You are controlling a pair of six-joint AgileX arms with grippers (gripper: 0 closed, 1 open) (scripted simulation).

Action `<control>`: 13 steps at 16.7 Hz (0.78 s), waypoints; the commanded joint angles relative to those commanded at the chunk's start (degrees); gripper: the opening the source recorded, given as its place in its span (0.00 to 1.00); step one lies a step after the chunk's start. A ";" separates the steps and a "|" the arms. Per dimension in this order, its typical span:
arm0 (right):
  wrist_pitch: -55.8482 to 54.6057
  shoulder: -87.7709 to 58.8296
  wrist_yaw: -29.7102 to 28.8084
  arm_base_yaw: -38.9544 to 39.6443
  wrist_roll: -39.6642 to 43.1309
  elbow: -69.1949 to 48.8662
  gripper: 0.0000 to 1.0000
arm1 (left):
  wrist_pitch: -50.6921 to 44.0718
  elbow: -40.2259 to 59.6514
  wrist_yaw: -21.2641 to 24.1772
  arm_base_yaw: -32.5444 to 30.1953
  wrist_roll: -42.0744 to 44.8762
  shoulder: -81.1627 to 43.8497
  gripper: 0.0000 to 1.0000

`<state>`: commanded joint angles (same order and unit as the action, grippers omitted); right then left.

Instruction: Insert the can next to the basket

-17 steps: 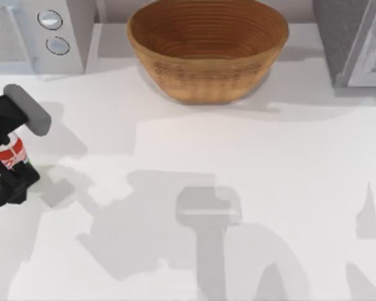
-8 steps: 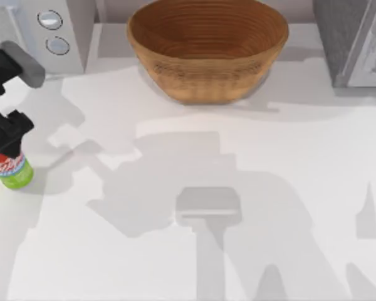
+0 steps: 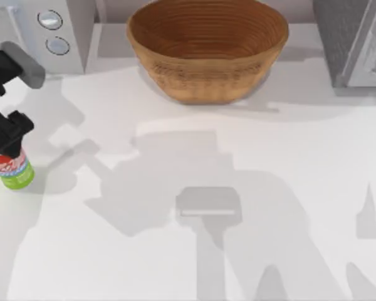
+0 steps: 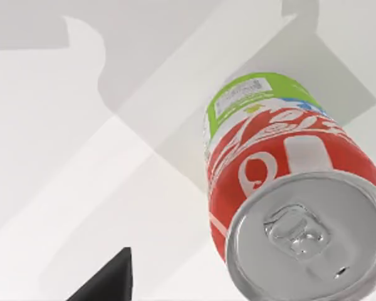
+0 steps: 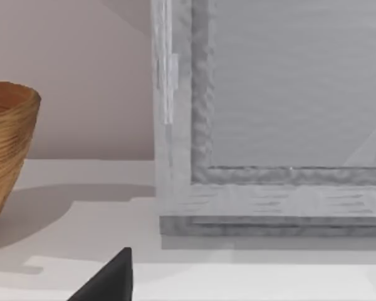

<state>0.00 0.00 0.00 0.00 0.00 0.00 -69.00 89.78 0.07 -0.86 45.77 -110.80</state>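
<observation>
Can set down far from basket.
The left gripper (image 3: 11,128) had lowered the can (image 3: 12,168) onto the counter (image 3: 238,163) at its left edge, well apart from the basket (image 3: 207,50); whether the fingers gripped it, I cannot tell.

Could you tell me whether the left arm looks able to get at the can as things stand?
Probably yes: the left gripper sits right over the upright can at the table's left edge, with nothing between them.

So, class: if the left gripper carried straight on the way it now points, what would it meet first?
Probably the can, standing close ahead of the left gripper at the table's left edge; depth is unclear.
</observation>
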 joint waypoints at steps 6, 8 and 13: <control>0.00 0.00 0.00 0.00 0.00 0.00 1.00 | 9.82 -7.45 0.00 0.27 0.14 -2.37 1.00; 0.00 0.00 0.00 0.00 0.00 0.00 1.00 | 11.66 -8.90 0.01 0.31 0.20 -2.85 1.00; 0.00 0.00 0.00 0.00 0.00 0.00 1.00 | 11.73 -8.96 0.01 0.32 0.20 -2.87 0.92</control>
<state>0.00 0.00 0.00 0.00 0.00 0.00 -57.27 80.82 0.07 -0.54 45.97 -113.67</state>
